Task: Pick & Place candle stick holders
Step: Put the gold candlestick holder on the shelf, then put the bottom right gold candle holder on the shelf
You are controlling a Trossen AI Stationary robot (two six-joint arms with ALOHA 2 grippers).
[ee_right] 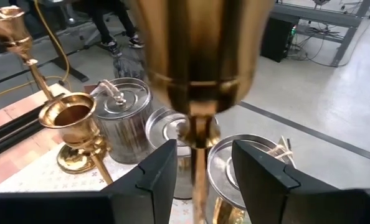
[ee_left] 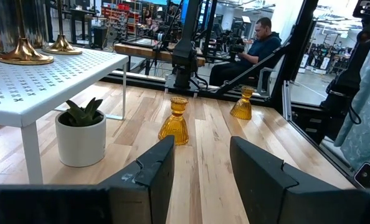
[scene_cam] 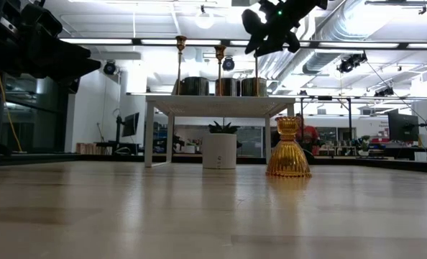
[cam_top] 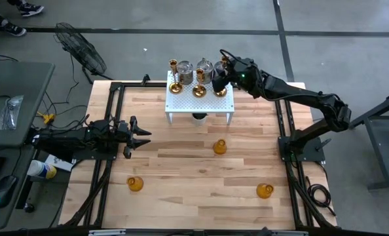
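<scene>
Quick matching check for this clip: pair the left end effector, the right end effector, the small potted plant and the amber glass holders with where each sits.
Things:
1. left end effector
2. right end effector
3. small green plant in a white pot
4. three squat amber-orange glass candle holders

Places:
A. under the white perforated metal rack
B. over the rack, around a slim gold brass candlestick
C. standing apart on the bare wooden table
D. at the table's left edge, fingers apart, holding nothing

Pairs: 1-D, 2-B, 3-A, 4-C

Gold candlesticks (cam_top: 198, 86), white perforated rack (cam_top: 201, 105)
</scene>
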